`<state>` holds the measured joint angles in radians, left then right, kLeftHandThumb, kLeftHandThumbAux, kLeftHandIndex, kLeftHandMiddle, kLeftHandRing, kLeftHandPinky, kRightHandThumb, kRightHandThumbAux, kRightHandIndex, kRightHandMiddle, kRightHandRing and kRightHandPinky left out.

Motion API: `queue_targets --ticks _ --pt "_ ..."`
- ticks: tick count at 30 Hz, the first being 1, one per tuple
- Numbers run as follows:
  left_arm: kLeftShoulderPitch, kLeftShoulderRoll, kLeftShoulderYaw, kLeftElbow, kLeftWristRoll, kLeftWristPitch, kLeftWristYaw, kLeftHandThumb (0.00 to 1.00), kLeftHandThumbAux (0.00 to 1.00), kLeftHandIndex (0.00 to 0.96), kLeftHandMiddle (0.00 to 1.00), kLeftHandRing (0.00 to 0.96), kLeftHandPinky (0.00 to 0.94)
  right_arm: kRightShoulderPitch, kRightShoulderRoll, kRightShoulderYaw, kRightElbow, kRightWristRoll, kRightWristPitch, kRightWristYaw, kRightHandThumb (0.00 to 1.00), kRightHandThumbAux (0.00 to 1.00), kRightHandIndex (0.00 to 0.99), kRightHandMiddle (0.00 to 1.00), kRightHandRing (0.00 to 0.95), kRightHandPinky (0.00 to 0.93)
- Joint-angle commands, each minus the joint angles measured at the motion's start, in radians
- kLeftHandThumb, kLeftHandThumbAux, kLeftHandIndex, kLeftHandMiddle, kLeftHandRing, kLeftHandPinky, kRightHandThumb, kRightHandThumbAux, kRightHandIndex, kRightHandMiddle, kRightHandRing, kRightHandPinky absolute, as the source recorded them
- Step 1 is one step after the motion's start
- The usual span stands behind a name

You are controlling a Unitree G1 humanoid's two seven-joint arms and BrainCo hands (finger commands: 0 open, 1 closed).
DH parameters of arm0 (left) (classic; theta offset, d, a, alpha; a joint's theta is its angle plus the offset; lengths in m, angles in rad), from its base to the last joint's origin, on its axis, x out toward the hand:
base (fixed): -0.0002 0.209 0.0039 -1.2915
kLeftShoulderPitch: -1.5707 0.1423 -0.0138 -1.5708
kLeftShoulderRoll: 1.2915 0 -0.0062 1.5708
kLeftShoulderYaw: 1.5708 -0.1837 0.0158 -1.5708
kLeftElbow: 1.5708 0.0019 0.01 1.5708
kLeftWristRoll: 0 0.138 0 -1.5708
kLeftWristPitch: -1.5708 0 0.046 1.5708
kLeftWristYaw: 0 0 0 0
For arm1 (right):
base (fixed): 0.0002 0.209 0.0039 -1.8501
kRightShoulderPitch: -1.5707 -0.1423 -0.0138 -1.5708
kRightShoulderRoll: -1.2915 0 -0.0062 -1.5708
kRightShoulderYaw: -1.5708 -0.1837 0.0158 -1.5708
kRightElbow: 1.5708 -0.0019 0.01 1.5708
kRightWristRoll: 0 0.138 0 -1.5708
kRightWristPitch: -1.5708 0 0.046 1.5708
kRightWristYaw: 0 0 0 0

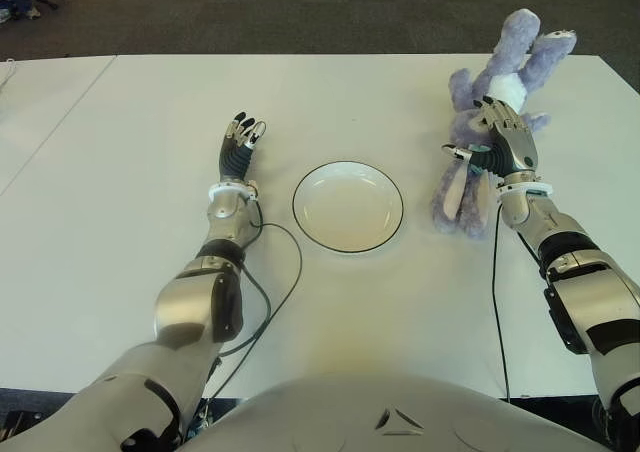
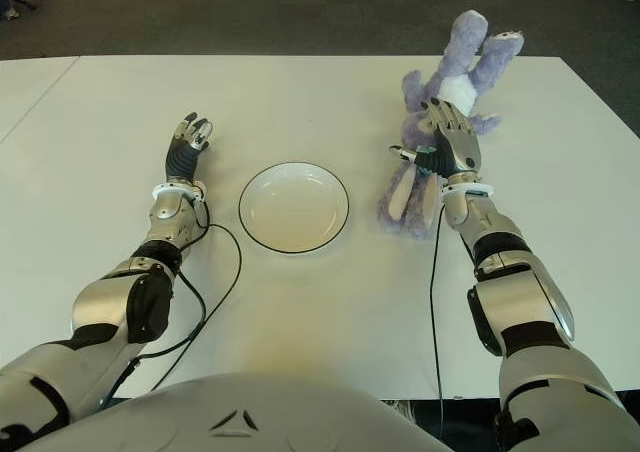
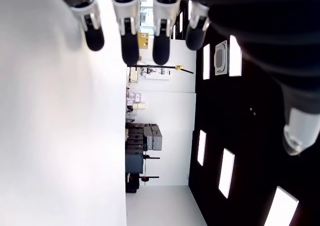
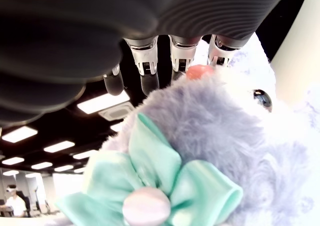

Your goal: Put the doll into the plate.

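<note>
Left eye view, read from left to right, gives me the idle left hand (image 1: 241, 137) first, showing at nine o'clock of the plate with a stretch of bare white table (image 1: 150, 112) between them; its own wrist view shows the fingers (image 3: 127, 23) straight and loosely spread, holding nothing. Next comes the plate (image 1: 348, 207), white with a dark rim and nothing in it, close to the table's middle. Then, at about two o'clock from the plate, lies the doll (image 1: 495, 112), a purple plush rabbit stretched out with its long axis running from seven o'clock near the plate's side up toward one o'clock at the far edge. My right hand (image 1: 505, 137) sits directly over the doll's middle, palm down, fingers draped along the plush; in the right wrist view the fingertips (image 4: 142, 61) hang just beyond a mint bow (image 4: 160, 178) and the doll's face, relaxed and not closed round anything, so I judge no grasp is made yet. That hand is far the nearer one. The move I expect is a closing of the fingers across the body, then a carry toward eight o'clock to the plate. Count: one doll, one plate, two hands.
</note>
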<state>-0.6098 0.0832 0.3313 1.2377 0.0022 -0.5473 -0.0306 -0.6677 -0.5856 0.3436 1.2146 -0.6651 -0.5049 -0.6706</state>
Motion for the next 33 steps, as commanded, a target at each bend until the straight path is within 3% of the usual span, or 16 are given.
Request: queue_targets --ticks 1,3,12,25,33 --pt "0.181 -0.051 -0.011 0.120 0.012 0.110 0.020 0.000 0.507 0.099 0.144 0.126 0.085 -0.015 0.039 0.038 0.065 -0.021 0.094 0.072 0.154 0.376 0.000 0.000 0.000 0.000" --pt "0.182 -0.050 -0.013 0.120 0.013 0.112 0.021 0.000 0.513 0.095 0.138 0.121 0.088 -0.032 0.047 0.062 0.080 -0.043 0.127 0.084 0.189 0.418 0.000 0.000 0.000 0.000" --pt "0.182 -0.049 -0.009 0.120 0.010 0.108 0.020 0.000 0.503 0.107 0.143 0.128 0.095 -0.057 0.069 0.133 0.109 -0.088 0.181 0.121 0.242 0.420 0.011 0.000 0.000 0.000" --pt "0.182 -0.049 -0.011 0.119 0.011 0.108 0.023 0.000 0.500 0.105 0.143 0.127 0.104 -0.071 0.099 0.228 0.141 -0.132 0.219 0.189 0.217 0.438 0.056 0.000 0.000 0.000" --pt "0.192 -0.046 -0.014 0.117 0.015 0.089 0.024 0.000 0.488 0.107 0.152 0.136 0.103 -0.060 0.129 0.257 0.180 -0.140 0.312 0.277 0.228 0.465 0.070 0.000 0.000 0.000"
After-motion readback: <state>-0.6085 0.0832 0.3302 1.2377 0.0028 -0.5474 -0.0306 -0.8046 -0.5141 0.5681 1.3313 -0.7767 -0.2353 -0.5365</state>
